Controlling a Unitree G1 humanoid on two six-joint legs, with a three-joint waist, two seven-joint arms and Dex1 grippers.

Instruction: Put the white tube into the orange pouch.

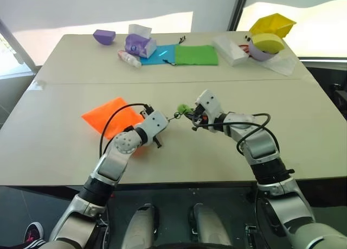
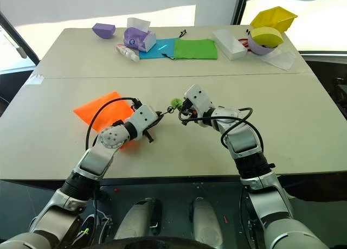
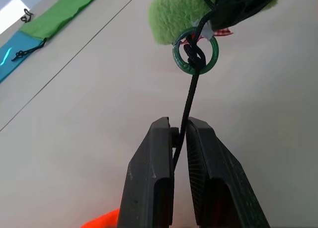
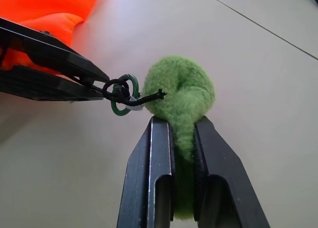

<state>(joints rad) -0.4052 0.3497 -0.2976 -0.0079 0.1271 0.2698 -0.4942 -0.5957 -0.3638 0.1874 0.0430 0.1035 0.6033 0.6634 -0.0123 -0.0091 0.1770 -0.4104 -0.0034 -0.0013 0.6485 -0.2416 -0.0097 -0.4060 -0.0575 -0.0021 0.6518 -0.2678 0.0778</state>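
Orange pouch [image 1: 108,116] lies flat on the desk [image 1: 303,124], its black cord [image 3: 189,99] pinched by the left pincer [image 3: 179,138] while the right pincer [image 4: 183,131] clamps the fuzzy green pom-pom [image 4: 181,91], apparently to draw the mouth open before the white tube [image 1: 129,58], far off, goes in.

Orange pouch [image 1: 111,117] partly hidden behind left arm; its mouth can't be seen. In left wrist view it is cut off at the edge, just a sliver. Black cord [image 3: 189,101] disappears between left end effector [image 3: 180,133] fingers, so its run back to the pouch is hidden. Green fuzzy piece [image 4: 185,96] partly buried between right end effector [image 4: 183,126] fingers; what it is, can't tell. Far items by the blue pouch [image 1: 161,54] small, but a purple tissue pack and a green pouch can be made out. White tube not identifiable.
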